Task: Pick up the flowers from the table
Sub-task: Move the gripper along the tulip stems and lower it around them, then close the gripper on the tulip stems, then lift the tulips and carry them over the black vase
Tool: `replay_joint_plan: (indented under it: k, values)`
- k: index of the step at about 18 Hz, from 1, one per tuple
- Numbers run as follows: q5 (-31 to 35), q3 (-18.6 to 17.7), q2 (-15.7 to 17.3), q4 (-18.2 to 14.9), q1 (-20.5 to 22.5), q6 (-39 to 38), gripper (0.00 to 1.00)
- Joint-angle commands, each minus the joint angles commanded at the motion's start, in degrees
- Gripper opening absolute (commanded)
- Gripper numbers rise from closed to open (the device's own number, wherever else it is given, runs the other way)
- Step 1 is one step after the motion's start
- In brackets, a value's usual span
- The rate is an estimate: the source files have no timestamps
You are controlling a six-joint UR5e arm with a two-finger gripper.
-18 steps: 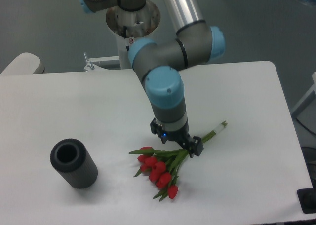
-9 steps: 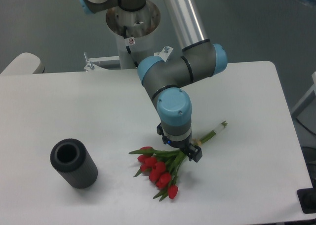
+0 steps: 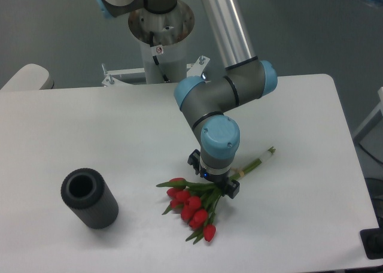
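I have the gripper (image 3: 216, 183) low over the flowers (image 3: 200, 202), which lie on the table (image 3: 299, 213), stems running up-right, blooms down-left. Fingers straddle the stems mid-length; I can't tell whether they're clenched.

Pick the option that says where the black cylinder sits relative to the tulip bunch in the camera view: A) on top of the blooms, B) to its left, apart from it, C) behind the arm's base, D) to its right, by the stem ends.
B: the black cylinder lies on the table left of the flowers, with bare white surface between them.
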Motion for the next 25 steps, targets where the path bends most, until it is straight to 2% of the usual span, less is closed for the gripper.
replay_joint_plan:
  k: [2, 3, 4, 5, 8, 11, 13, 16, 21, 25]
  values:
    - [-0.18, -0.26, -0.70, 2.36, 0.09, 0.09, 0.98]
    - [-0.36, 0.00, -1.14, 3.77, 0.44, 0.09, 0.85]
    - [-0.79, 0.09, -1.14, 3.95, 0.53, 0.09, 0.66]
    - [-1.49, 0.09, -1.23, 4.13, 0.61, 0.09, 0.53]
    - [-1.85, 0.09, -1.06, 4.31, 0.79, 0.09, 0.35]
    - [-1.94, 0.26, -0.53, 4.31, 0.79, 0.09, 0.32]
    - [-1.94, 0.62, 0.08, 4.31, 0.79, 0.09, 0.26]
    - [-3.07, 2.28, 2.10, 3.43, 0.97, 0.09, 0.25]
    - [-17.20, 4.57, 7.90, 1.15, 1.93, -0.09, 0.25]
    - [-27.14, 5.71, 10.80, 1.06, 3.43, -0.09, 0.25]
